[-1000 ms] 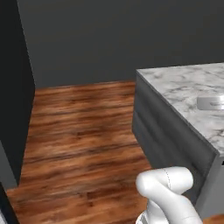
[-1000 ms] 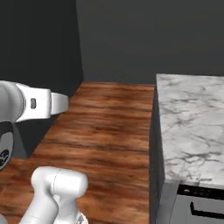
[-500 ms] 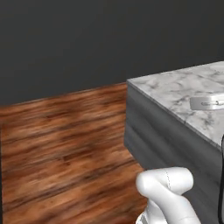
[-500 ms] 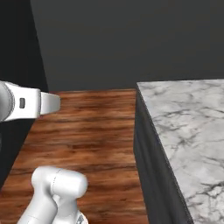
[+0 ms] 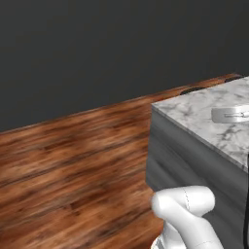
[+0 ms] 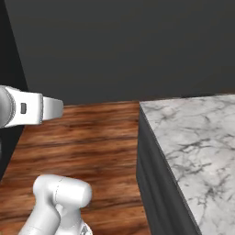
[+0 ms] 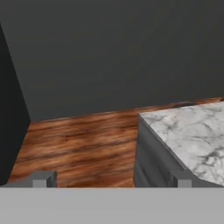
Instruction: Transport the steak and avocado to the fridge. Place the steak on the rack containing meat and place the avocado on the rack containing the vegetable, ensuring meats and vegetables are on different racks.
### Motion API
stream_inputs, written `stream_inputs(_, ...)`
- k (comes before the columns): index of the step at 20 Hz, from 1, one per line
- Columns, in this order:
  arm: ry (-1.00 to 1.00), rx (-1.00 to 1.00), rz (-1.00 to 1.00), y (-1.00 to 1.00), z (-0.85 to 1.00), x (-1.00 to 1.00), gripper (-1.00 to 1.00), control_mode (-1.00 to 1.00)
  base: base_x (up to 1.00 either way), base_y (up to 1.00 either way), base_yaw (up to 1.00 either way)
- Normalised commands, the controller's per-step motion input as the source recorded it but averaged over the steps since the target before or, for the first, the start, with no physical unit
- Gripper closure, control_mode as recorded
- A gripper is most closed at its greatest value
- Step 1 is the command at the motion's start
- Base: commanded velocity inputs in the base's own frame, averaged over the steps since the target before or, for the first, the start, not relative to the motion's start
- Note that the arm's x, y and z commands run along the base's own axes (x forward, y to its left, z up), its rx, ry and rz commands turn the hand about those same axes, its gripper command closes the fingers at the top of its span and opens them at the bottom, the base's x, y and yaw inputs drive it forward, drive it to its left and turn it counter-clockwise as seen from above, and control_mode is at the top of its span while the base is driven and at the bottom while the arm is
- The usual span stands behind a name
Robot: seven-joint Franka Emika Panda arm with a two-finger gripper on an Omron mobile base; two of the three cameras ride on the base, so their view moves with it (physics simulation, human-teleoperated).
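- While the steak and the avocado are nowhere I can pick out from where these cameras look, I can't say which way either lies from the fingers or how the steak's long side runs; my guess is they sit further along the marble counter (image 6: 197, 151), to the right.
- In front of that counter, toward its right edge in the left base view, is a small flat grey piece of my own arm.
- Left of the counter runs bare wooden floor (image 5: 73, 160) up to a dark grey wall (image 6: 128, 46).
- At the far left stands a tall black side panel (image 7: 11, 127), possibly the fridge, though I cannot be sure.
- Nearest me, the gripper (image 7: 111, 179) holds nothing; its fingertips (image 7: 43, 178) stand wide apart, pointing at the counter's near corner and the floor beside it.
- Judging by this, the base must first bring the food into sight before any reach.
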Motion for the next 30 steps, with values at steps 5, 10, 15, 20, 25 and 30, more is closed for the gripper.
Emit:
stream_inputs(5,0.00,0.00,0.00,0.00,0.00,0.00,-1.00,1.00,1.00,0.27,-0.24)
stream_inputs(10,0.00,0.00,0.00,0.00,0.00,0.00,-1.00,1.00,1.00,0.58,-0.31)
stream_inputs(15,0.00,0.00,0.00,0.00,0.00,0.00,-1.00,1.00,1.00,0.96,-0.44)
stream_inputs(20,0.00,0.00,0.00,0.00,0.00,0.00,-1.00,1.00,1.00,1.00,-0.44)
stream_inputs(25,0.00,0.00,0.00,0.00,0.00,0.00,-1.00,1.00,1.00,1.00,-0.45)
stream_inputs(30,0.00,0.00,0.00,0.00,0.00,0.00,-1.00,1.00,1.00,1.00,-0.46)
